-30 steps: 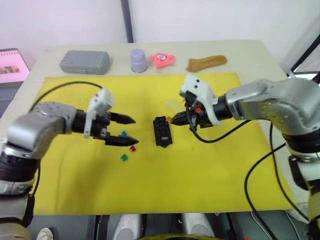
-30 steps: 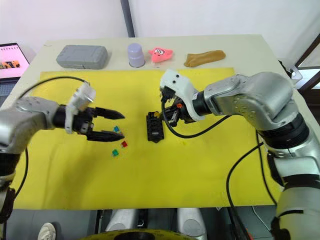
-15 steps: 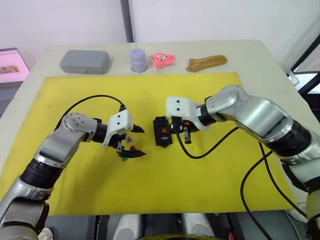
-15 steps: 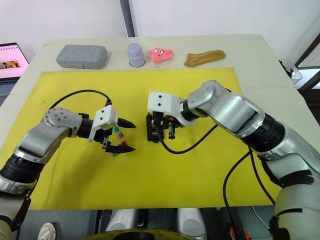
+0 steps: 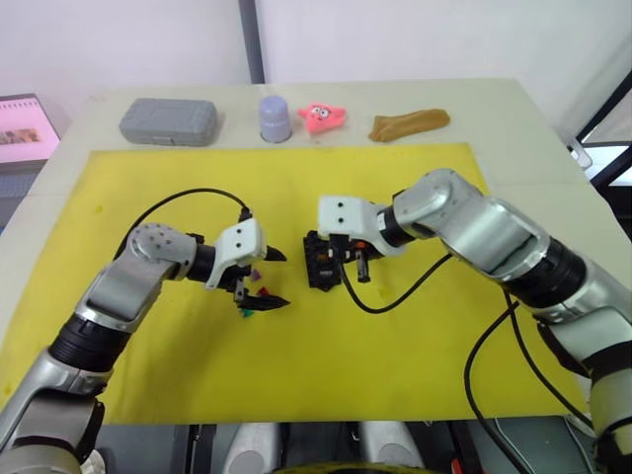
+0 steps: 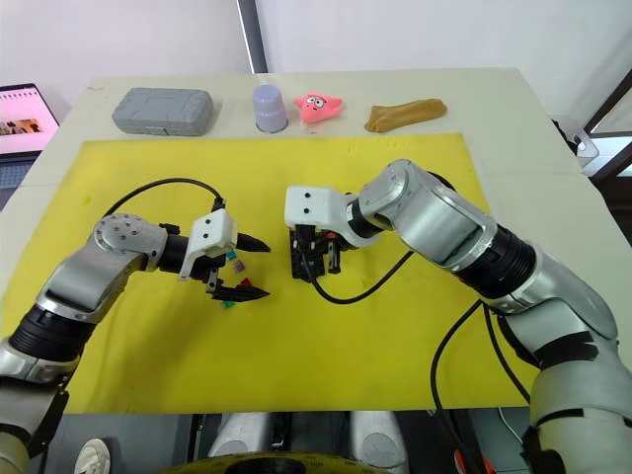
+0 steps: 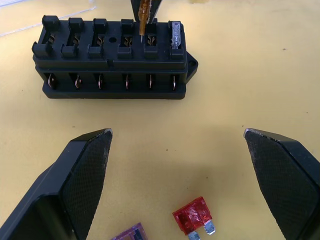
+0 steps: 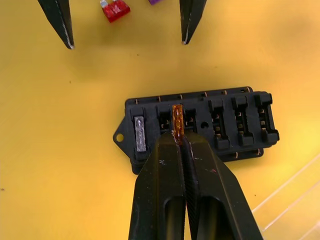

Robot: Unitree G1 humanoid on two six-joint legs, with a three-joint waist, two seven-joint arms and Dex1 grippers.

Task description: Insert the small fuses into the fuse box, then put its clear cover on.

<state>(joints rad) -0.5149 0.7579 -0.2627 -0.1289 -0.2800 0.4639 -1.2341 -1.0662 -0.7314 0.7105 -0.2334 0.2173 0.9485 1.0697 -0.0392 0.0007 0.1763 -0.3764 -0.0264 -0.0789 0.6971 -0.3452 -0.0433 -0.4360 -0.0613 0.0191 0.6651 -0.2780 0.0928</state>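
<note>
Pinching an amber fuse (image 8: 177,116) between closed fingers, the right tool (image 8: 183,142) holds it over the fuse box (image 8: 200,125), at the second slot from the end that already carries a grey fuse (image 8: 140,133). The box is a black block with six slots in a row, metal contacts showing along its side and a small mounting tab at the grey-fuse end; the other four slots are bare. It lies near the middle of the yellow mat (image 5: 395,346).

The left tool (image 7: 177,135) sits just left of the box with its two black fingers spread wide, holding nothing. Between those fingers lie a red fuse (image 7: 192,221) and a purple one (image 7: 131,234), loose on the mat; a green one (image 6: 228,303) lies by the lower finger. They are near the box but apart from it. A clear cover (image 7: 47,17) shows as faint edges on the mat just beyond the box, on the side away from the left tool.

The mat covers most of a pale tabletop (image 5: 513,109). Past the mat's far edge from the box stand a grey case (image 5: 168,120), a lavender cup (image 5: 275,118), a pink toy (image 5: 321,117) and a brown lump (image 5: 409,123). A laptop screen (image 6: 25,111) shows left of the case, with a white wall behind.
</note>
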